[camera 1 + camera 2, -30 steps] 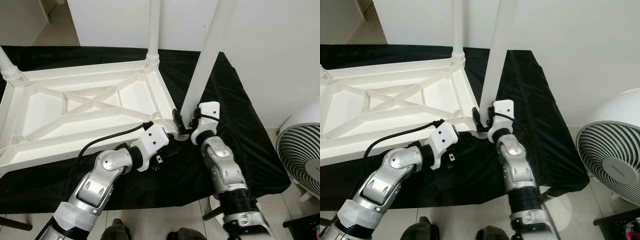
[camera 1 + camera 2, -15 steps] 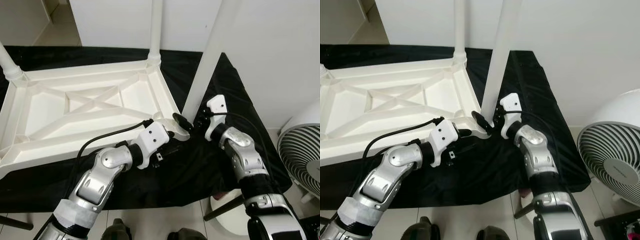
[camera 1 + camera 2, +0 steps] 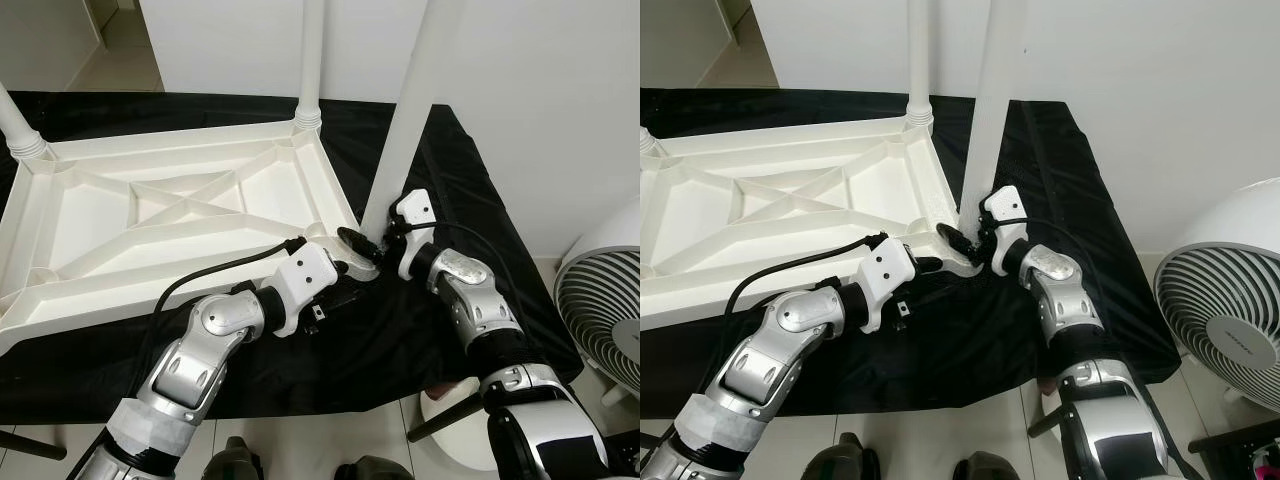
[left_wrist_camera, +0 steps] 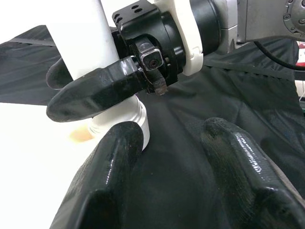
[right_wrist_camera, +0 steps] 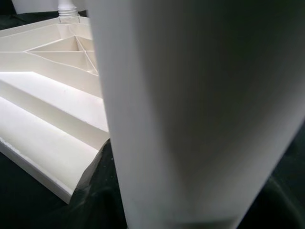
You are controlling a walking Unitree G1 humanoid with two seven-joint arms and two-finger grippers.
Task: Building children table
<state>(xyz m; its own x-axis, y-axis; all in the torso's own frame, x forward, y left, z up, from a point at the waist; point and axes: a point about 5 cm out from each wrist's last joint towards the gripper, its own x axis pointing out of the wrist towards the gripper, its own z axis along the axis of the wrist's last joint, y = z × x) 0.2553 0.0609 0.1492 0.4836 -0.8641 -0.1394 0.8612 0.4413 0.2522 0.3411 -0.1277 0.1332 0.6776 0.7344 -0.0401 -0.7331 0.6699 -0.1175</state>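
I am seating a white table leg (image 3: 410, 110) in the upturned tabletop (image 3: 150, 215)'s near-right corner socket. My right hand (image 3: 372, 240) clasps its base; left hand (image 4: 171, 157), fingers apart, braces alongside. Next: twist it home.

Both head views are bright and evenly lit, with soft light from above and no hard shadows. The upturned white plastic ribbed table top (image 3: 170, 215) is close to overexposed, its ribs showing only as faint grey shading, while the black cloth (image 3: 470, 215) under it holds soft sheen along its folds. Both are sharp, without motion blur.

In the left wrist view the glossy black fingers (image 4: 114, 181) carry small highlights, and the white table surface beside them blows out to plain white.

In the right wrist view the white round plastic leg (image 5: 200, 114) is very close, soft and out of focus, shaded grey on one side; the table top beyond it is brighter.
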